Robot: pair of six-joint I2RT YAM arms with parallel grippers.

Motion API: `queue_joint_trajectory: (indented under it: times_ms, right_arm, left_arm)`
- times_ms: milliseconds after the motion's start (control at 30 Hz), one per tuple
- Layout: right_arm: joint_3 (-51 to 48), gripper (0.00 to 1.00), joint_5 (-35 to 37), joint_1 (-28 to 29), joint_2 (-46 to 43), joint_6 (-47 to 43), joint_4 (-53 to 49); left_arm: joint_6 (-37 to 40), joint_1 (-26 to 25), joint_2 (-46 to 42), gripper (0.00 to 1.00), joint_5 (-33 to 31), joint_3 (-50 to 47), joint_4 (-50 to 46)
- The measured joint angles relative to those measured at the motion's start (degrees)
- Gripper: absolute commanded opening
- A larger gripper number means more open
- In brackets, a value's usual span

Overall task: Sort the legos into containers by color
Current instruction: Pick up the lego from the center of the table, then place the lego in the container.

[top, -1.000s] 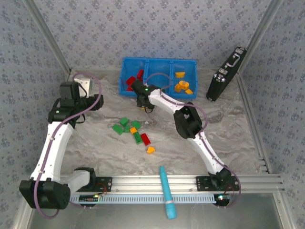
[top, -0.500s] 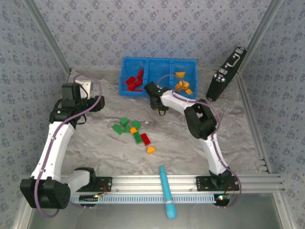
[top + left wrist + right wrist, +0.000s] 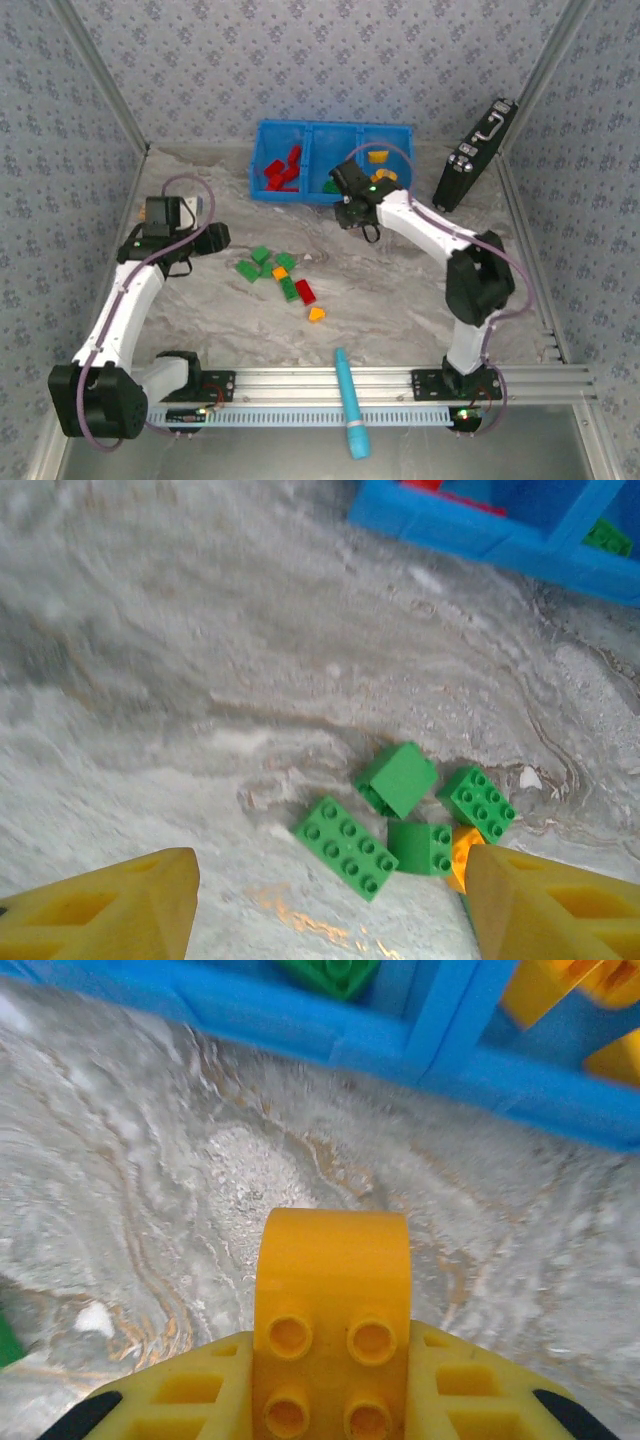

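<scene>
Grey marbled tabletop, overhead view. We note the bright blue three-compartment plastic bin at the far side. Its left compartment holds red bricks, the middle one a green brick and the right one yellow-orange bricks. The right gripper sits just before the bin's front wall. The left gripper is left of the loose bricks, green, red and orange, lying mid-table. A long teal cylinder lies across the near rail, and a black case leans at far right.

Left wrist view. The left gripper's yellow fingers stand spread with nothing between them. We count four loose green bricks on the tabletop beyond the fingers, with the bin's wall at upper right.

Right wrist view. The right gripper is clenched on a yellow-orange arched brick, studs facing the camera. Bare tabletop lies between it and the bin wall.
</scene>
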Motion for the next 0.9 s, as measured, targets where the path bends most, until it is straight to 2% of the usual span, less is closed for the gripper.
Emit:
queue_joint_trajectory:
  times_ms: [167,367,533,767,900]
  right_arm:
    - [0.44,0.26,0.20,-4.70,-5.68,-3.72,-0.31]
    - [0.46,0.26,0.46,-13.79,-5.42,-4.70,5.03]
    - [3.50,0.26,0.59,-17.14,0.98,-6.40,8.61]
    - [9.07,0.27,-1.62,-18.84,11.47,-8.81,10.86]
    - [13.20,0.32,-2.86,-19.52,16.37,-9.84,11.17]
  left_arm:
    - [-7.02,-1.31,0.00,0.71,0.76,-4.63,0.81]
    - [-17.70,-5.99,1.31,0.72,0.85,-11.78,4.48]
    - [-25.51,-7.17,1.75,0.72,-0.31,-15.56,6.64]
    - [-31.58,-8.09,3.69,0.71,-2.89,-15.65,8.90]
    - [-33.86,-9.64,6.95,0.71,-3.78,-15.63,10.12]
